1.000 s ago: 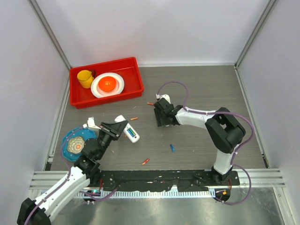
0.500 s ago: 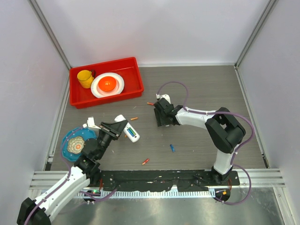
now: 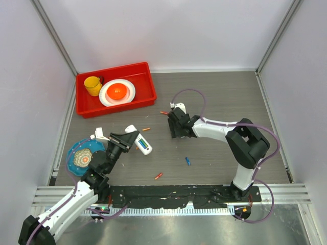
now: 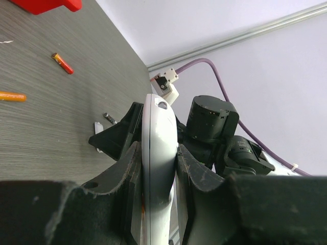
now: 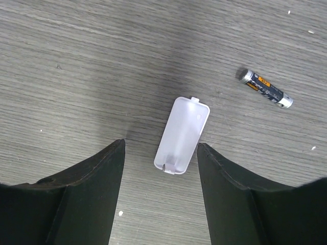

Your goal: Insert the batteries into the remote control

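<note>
The left hand (image 3: 134,138) is gripping the remote (image 4: 159,148), which is white, slim and turned on its edge, nearer than the red bin (image 3: 144,87). The right hand (image 5: 159,148) is hanging wide over a white cover (image 5: 182,135), right of the bin. Batteries (image 3: 187,161) are lying scattered on the grey wood-grain counter (image 3: 240,97), and pale walls are enclosing it.
</note>
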